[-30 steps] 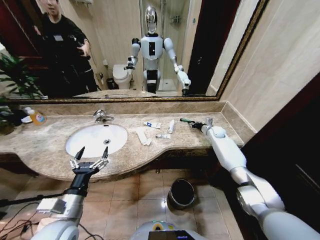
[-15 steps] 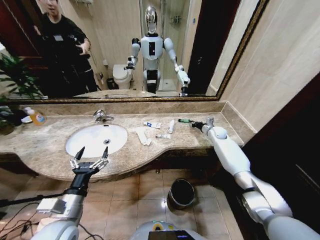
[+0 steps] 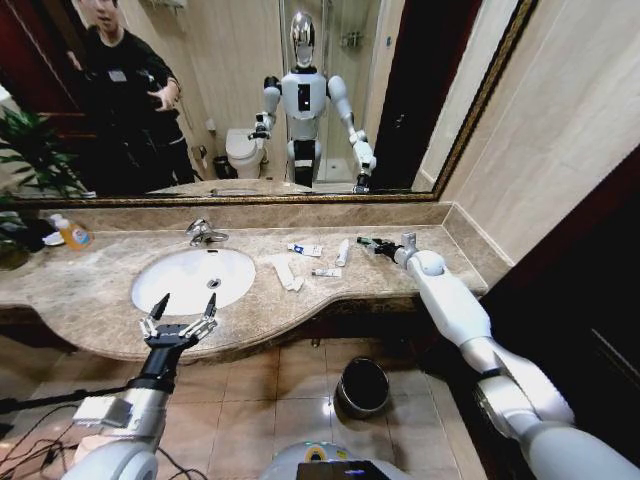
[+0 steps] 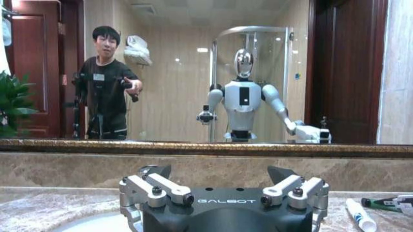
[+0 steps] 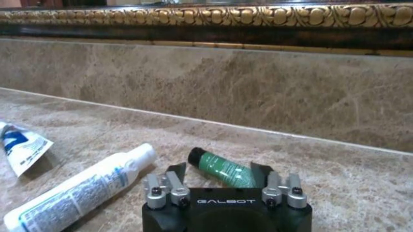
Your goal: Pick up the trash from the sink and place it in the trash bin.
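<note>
- The right gripper point(image 3: 383, 247) is low over the far right end of the marble counter point(image 3: 90, 290), near the back wall. In the head view its tips are tiny and dark, so its grip is hard to read there.
- The right wrist view shows it better: the two fingers point(image 5: 173, 173) are spread apart, with a small green tube point(image 5: 219, 170) lying between them. The lower end of the tube is hidden behind the gripper body. I cannot tell if the fingers touch it.
- Just beside the green tube lies a round white tube point(image 5: 77, 187) with small print. A flat white sachet point(image 5: 19, 147) is cut off at the picture edge.
- In the head view, more white bits lie on the counter between the sink point(image 3: 192, 278) and the right gripper: a crumpled paper strip point(image 3: 285, 271), a small sachet point(image 3: 305, 249) and a little tube point(image 3: 325, 272).
- The sink is a smooth white oval with a shiny tap point(image 3: 204, 233) behind it.
- The left gripper point(image 3: 179, 318) waits at the front edge of the counter by the sink, fingers spread wide and holding nothing.
- The trash bin point(image 3: 363, 387), round, dark and shiny, stands on the tiled floor below the counter.
- An orange bottle point(image 3: 72, 234) stands at the far left end.
</note>
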### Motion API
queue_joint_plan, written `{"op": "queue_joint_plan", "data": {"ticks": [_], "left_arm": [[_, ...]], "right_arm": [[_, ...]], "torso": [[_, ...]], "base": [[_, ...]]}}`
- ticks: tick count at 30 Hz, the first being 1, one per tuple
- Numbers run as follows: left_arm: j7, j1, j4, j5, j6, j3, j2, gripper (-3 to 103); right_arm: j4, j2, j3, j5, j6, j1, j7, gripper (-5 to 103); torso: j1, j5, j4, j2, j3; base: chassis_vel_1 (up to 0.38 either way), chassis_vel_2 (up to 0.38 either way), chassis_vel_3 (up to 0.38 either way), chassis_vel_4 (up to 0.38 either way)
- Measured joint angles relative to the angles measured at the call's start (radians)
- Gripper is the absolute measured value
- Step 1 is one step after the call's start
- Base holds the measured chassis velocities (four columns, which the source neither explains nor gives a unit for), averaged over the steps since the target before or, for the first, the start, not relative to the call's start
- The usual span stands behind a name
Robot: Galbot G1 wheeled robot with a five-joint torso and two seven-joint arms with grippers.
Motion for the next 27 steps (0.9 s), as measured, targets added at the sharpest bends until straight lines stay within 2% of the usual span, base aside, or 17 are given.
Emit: {"op": "queue_joint_plan", "data": {"ticks": [1,2,4,5,8,12,15,27], "left_arm": [[0.0,0.0,0.0,0.0,0.0,0.0,0.0,100],[0.0,0.0,0.0,0.0,0.0,0.0,0.0,100],[0.0,0.0,0.0,0.0,0.0,0.0,0.0,100],[0.0,0.0,0.0,0.0,0.0,0.0,0.0,100],[0.0,0.0,0.0,0.0,0.0,0.0,0.0,100],[0.0,0.0,0.0,0.0,0.0,0.0,0.0,100],[0.0,0.0,0.0,0.0,0.0,0.0,0.0,100],[0.0,0.0,0.0,0.0,0.0,0.0,0.0,100]], "right_arm": [[-0.006,0.001,0.0,-0.001,0.0,0.005,0.001,70],[-0.006,0.001,0.0,-0.001,0.0,0.005,0.001,70],[-0.019,0.004,0.0,-0.003,0.001,0.017,0.001,81],[-0.019,0.004,0.0,-0.003,0.001,0.017,0.001,81],[-0.03,0.002,-0.008,-0.011,0.001,0.026,-0.027,96],[-0.033,-0.001,-0.018,-0.02,0.001,0.031,-0.074,100],[-0.046,-0.004,-0.038,-0.053,0.008,0.052,-0.147,100],[-0.118,0.024,-0.071,-0.075,0.011,0.113,-0.154,100]], "torso": [[0.0,0.0,0.0,0.0,0.0],[0.0,0.0,0.0,0.0,0.0],[0.0,0.0,0.0,0.0,0.0],[0.0,0.0,0.0,0.0,0.0],[0.0,0.0,-0.0001,0.0,0.0],[0.0,0.0001,-0.0001,0.0,0.0],[0.0,0.0,-0.0001,0.0,0.0],[0.0,0.0,0.0,0.0,0.0]], "base": [[0.0,0.0,0.0,0.0],[0.0,0.0,0.0,0.0],[0.0,0.0,0.0,0.0],[0.0,0.0,0.0,0.0],[0.0,0.0,0.0,0.0],[0.0,0.0,0.0,0.0],[0.0,0.0,0.0,0.0],[0.0,0.0,0.0,0.0]]}}
